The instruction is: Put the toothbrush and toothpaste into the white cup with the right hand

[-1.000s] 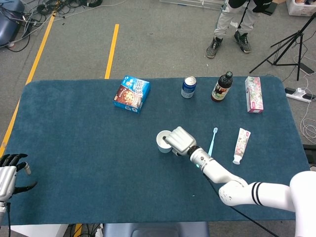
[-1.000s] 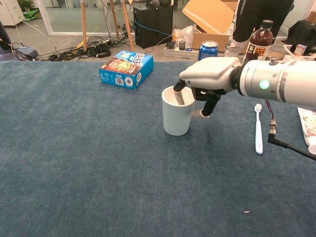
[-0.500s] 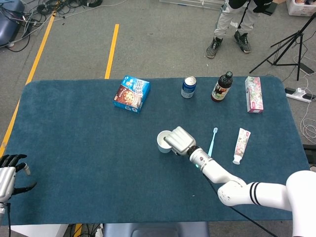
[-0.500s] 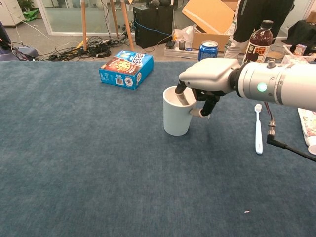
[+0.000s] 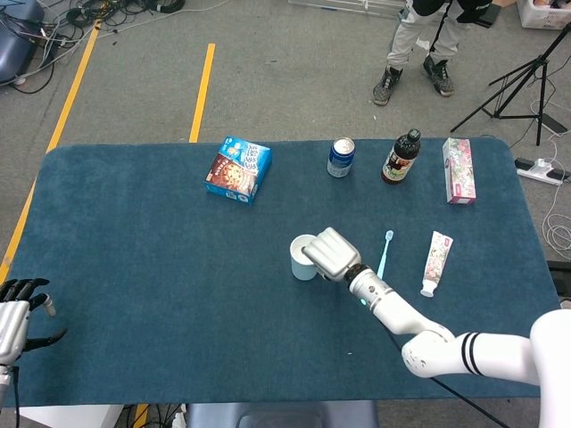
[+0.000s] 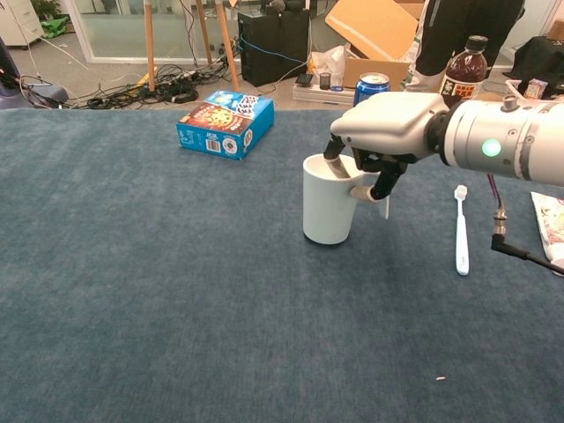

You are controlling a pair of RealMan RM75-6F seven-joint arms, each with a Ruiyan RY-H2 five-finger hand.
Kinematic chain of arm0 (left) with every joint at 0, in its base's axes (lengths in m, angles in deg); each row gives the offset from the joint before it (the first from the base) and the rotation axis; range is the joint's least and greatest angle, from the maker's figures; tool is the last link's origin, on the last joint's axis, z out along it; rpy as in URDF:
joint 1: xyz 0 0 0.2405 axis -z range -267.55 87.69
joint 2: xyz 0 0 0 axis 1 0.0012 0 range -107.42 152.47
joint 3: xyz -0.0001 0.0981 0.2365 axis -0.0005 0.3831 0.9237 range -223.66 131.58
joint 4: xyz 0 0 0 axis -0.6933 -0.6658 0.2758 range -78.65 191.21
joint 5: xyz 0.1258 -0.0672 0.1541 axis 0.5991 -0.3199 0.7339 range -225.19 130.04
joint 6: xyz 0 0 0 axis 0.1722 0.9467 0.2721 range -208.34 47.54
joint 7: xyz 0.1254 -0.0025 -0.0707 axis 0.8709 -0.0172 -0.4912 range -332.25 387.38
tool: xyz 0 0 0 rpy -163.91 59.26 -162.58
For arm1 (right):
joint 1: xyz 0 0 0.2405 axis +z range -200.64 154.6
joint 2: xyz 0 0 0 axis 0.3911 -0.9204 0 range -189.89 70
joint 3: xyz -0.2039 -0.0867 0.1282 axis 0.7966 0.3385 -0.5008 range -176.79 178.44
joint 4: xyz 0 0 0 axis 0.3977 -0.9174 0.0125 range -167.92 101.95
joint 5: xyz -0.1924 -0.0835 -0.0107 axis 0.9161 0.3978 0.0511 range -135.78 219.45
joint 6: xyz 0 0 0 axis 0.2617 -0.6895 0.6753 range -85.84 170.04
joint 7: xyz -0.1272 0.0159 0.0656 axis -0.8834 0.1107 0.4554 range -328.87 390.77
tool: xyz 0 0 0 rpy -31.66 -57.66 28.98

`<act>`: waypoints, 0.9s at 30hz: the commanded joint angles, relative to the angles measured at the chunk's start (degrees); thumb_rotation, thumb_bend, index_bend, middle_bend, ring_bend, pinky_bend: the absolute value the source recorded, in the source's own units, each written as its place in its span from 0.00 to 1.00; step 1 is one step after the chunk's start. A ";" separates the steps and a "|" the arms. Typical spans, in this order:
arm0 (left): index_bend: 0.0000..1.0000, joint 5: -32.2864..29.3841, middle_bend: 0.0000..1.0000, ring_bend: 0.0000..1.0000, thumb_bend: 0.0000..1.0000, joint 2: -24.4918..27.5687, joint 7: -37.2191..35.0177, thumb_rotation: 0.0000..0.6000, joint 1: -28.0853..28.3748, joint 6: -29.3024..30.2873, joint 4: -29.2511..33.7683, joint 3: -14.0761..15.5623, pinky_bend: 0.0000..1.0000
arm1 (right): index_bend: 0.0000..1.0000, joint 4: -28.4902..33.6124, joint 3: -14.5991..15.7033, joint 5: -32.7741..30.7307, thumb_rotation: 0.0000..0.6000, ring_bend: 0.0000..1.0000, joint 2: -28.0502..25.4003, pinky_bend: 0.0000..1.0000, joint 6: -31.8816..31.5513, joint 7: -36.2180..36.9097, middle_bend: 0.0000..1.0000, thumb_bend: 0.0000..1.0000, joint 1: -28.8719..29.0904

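Right hand (image 6: 383,132) on white cup (image 6: 327,204)

What I can't make out

My right hand (image 6: 385,132) covers the white cup's (image 6: 328,207) far rim and handle; the toothpaste (image 6: 552,220) is cut off at chest view's edge.

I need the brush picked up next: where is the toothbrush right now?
The toothbrush lies flat on the table's right half, between the white cup held by the right hand and the toothpaste.

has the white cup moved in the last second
Yes. The white cup, held by the right hand, has shifted right, toward the toothbrush and away from the cookie box.
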 commanded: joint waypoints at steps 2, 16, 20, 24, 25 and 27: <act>0.58 -0.22 0.25 0.18 0.00 -0.10 0.29 1.00 0.14 -0.21 0.04 -0.09 0.13 | 0.60 0.10 0.17 0.01 1.00 1.00 -0.07 1.00 -0.20 -0.31 1.00 0.30 -0.09; 0.58 -0.65 0.25 0.18 0.00 -0.28 0.95 1.00 0.32 -0.49 0.03 -0.19 0.13 | 0.65 4.25 1.42 2.84 1.00 1.00 -3.00 1.00 -3.79 -2.37 1.00 0.31 -1.83; 0.58 -0.87 0.25 0.18 0.00 -0.48 1.36 1.00 0.37 -0.64 -0.08 -0.18 0.13 | 0.66 6.52 2.30 4.56 1.00 1.00 -4.71 1.00 -5.30 -3.28 1.00 0.31 -2.85; 0.58 -1.26 0.25 0.18 0.00 -0.64 1.70 1.00 0.62 -0.93 -0.14 -0.41 0.13 | 0.66 9.80 3.80 7.38 1.00 1.00 -7.16 1.00 -7.25 -3.97 1.00 0.31 -4.53; 0.58 -1.36 0.25 0.18 0.00 -0.66 1.78 1.00 0.62 -0.96 -0.12 -0.43 0.13 | 0.66 10.55 4.21 8.10 1.00 1.00 -7.75 1.00 -7.69 -4.13 1.00 0.31 -4.95; 0.58 -1.44 0.25 0.18 0.00 -0.70 1.86 1.00 0.60 -0.91 -0.12 -0.45 0.13 | 0.66 12.16 5.22 9.84 1.00 1.00 -9.12 1.00 -8.74 -4.57 1.00 0.31 -6.00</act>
